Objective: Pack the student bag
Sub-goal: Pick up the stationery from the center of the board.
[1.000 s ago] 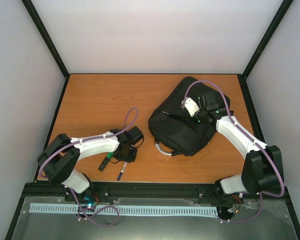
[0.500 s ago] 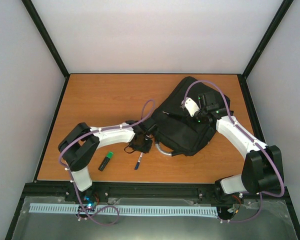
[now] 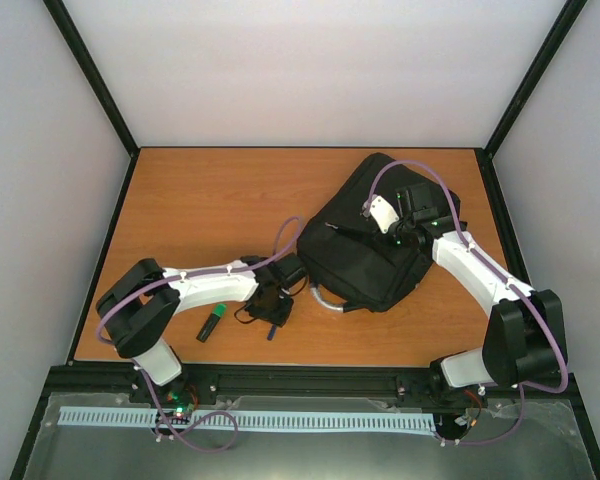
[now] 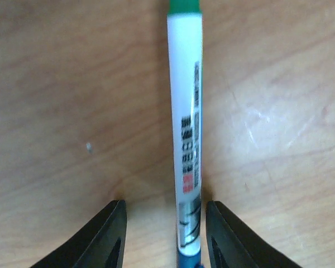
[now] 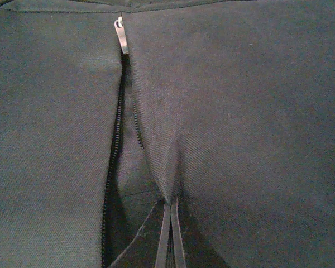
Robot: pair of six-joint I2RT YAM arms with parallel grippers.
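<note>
bag (image 3: 365, 255) is lying on the right half of the table (image 3: 200, 200), toward the far side, and it is sitting at an angle with its grey loop (image 3: 325, 298) pointing near and left. the right gripper (image 3: 405, 225) is resting on top of the bag, near its far right part. its claw is pinched together on the black fabric. in the right wrist view a fold of that fabric is rising toward the bottom middle, and beside it a zip (image 5: 113, 167) is gaping open, its metal pull (image 5: 121, 36) sitting at the top of the view.

the left gripper (image 3: 270, 312) is hanging low over the table, just left of the loop and close to the near edge. its claw is standing apart, straddling a pen (image 4: 185, 111) that is lying flat on the wood. the pen's white barrel is running straight away from the fingers (image 4: 109, 234), with a green end far from them and a blue end between them. it is lying closer to one finger than the other, and neither finger is clamping it. a green marker (image 3: 212, 322) is lying left of this gripper, apart from it.
</note>
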